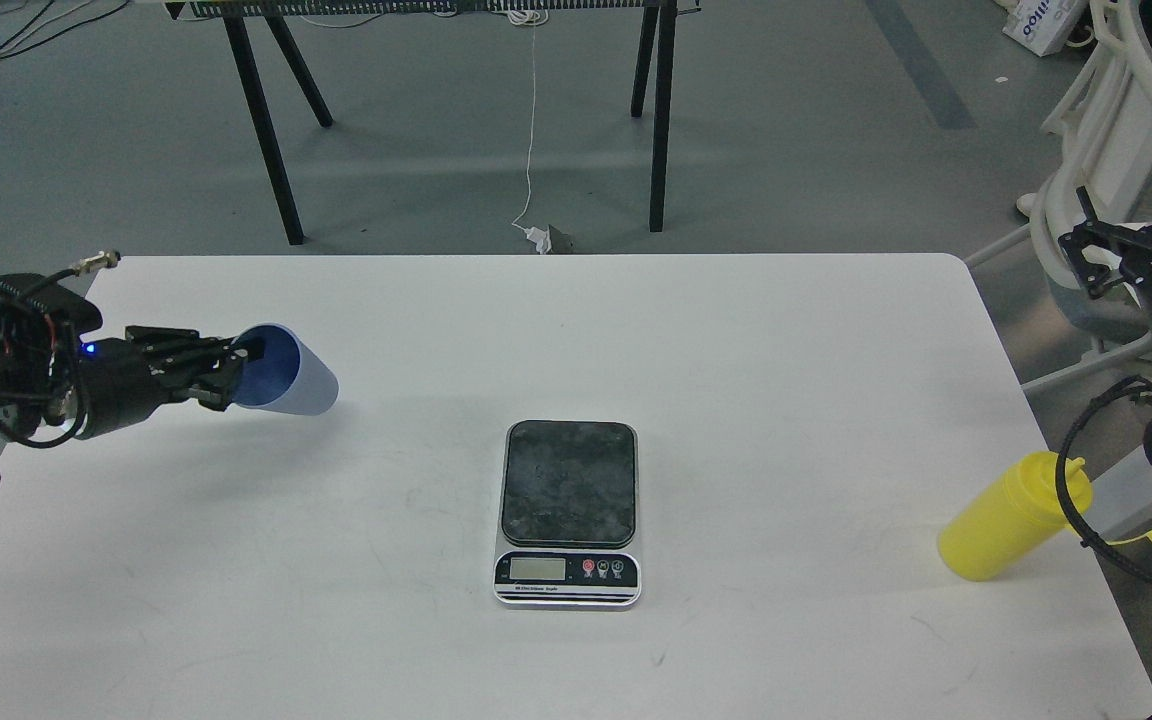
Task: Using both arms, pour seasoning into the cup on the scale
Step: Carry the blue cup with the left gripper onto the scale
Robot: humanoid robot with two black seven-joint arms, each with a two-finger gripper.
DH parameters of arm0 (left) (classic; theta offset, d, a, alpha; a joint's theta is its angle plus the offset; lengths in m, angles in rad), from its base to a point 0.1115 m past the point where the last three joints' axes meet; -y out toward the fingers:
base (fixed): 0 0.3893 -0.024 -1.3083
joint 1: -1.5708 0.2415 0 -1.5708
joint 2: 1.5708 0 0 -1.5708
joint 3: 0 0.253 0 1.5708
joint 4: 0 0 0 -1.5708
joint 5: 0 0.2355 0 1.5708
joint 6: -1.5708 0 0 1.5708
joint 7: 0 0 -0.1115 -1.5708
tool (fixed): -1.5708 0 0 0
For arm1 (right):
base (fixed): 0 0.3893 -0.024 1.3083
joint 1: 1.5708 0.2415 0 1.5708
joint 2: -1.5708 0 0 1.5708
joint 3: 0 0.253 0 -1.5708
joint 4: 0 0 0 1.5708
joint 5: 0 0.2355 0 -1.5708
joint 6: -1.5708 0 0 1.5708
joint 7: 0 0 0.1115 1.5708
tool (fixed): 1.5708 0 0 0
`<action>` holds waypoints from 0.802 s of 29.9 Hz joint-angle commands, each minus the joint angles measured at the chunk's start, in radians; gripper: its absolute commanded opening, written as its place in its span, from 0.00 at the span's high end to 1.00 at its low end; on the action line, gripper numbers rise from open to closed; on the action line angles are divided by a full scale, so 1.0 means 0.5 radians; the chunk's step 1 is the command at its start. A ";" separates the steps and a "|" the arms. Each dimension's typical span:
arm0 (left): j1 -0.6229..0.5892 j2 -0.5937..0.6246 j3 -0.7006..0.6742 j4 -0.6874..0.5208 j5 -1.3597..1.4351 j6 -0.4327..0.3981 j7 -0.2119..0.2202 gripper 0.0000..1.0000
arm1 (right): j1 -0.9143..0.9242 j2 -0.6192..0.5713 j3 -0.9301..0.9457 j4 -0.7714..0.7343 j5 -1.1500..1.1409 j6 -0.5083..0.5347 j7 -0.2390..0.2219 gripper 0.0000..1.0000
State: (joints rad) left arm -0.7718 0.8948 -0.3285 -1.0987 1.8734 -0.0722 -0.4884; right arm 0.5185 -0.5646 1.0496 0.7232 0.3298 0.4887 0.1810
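You are in the first step: getting the cup (291, 384) onto the scale (568, 513). Your left gripper (226, 372) has its fingers closed on the cup's rim at the left side of the table (736, 350), and the cup appears lifted, tipped so its open mouth faces back toward the arm and its base points right. The scale sits in the middle of the table, toward the near edge, its dark weighing plate bare (the display is too small to read).

The seasoning (1011, 517) stands at the near right of the table, leaning in this view with its nozzle end toward the right, partly crossed by a black cable from your right arm. Nothing is gripping it. Your right gripper (1086, 258) hangs beyond the table's right edge, well apart from the bottle and farther back; its fingers look spread, holding nothing.

Your next move, as I judge it, is to carry the cup right and nearer, turn it upright so the mouth faces up, and set it down squarely within the plate before releasing. A tilted release could let it topple. Only then bring the right arm down to the bottle.
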 commanded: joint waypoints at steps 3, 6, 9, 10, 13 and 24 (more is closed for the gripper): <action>-0.312 -0.038 0.001 -0.431 0.011 -0.496 -0.001 0.97 | -0.015 -0.009 0.005 0.005 0.000 0.000 0.000 0.01; -0.383 -0.224 0.004 -0.536 0.039 -0.671 -0.001 0.97 | -0.021 -0.043 0.009 0.005 0.000 0.000 0.000 0.01; -0.423 -0.448 0.019 -0.533 0.143 -0.800 -0.001 0.96 | -0.034 -0.061 0.030 0.005 0.003 0.000 0.000 0.01; -0.429 -0.510 0.034 -0.530 0.195 -0.822 0.013 0.96 | -0.046 -0.064 0.042 0.005 0.003 0.000 0.000 0.01; -0.426 -0.679 0.080 -0.518 0.306 -0.833 0.062 0.96 | -0.067 -0.073 0.067 0.008 0.003 0.000 0.000 0.01; -0.414 -0.857 0.206 -0.318 0.318 -0.833 0.204 0.93 | -0.101 -0.089 0.079 0.011 0.006 0.000 0.000 0.01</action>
State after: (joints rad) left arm -0.9798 0.4744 -0.2278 -1.2755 2.0325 -0.4888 -0.3887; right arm 0.4695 -0.6099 1.0851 0.7281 0.3327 0.4887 0.1810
